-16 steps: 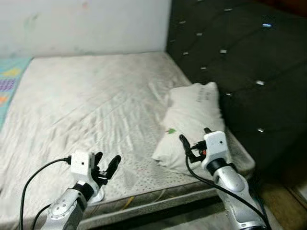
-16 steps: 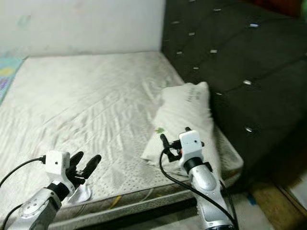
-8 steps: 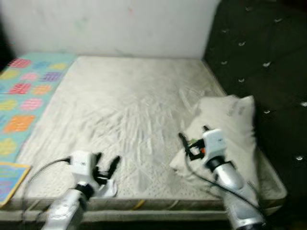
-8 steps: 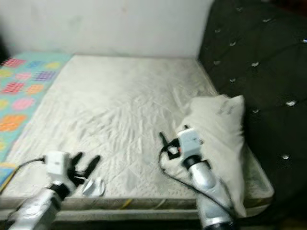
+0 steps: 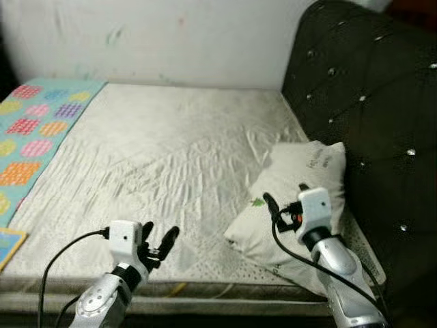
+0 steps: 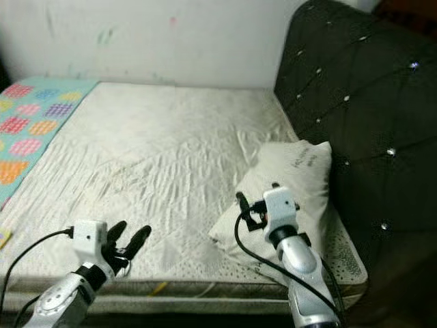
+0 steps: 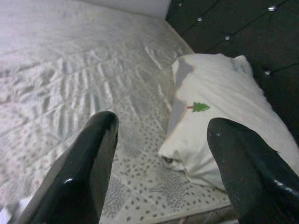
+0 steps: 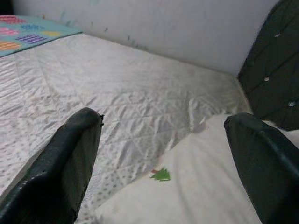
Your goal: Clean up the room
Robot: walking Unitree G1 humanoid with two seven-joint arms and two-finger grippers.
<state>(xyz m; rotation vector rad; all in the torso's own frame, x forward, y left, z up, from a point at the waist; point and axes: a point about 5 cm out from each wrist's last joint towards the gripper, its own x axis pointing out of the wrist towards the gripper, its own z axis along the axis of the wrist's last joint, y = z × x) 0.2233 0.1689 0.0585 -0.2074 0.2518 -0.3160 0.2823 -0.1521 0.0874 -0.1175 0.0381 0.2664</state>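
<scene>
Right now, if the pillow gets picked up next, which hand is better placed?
Right. The right hand hangs open just over the pillow at the headboard side; the left hand sits open at the mattress foot, well away.

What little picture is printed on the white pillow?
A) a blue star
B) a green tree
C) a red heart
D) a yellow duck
B: the pillow lying on the mattress beside the dark headboard carries a small green tree print near its lower end, seen clearly in both wrist views.
</scene>
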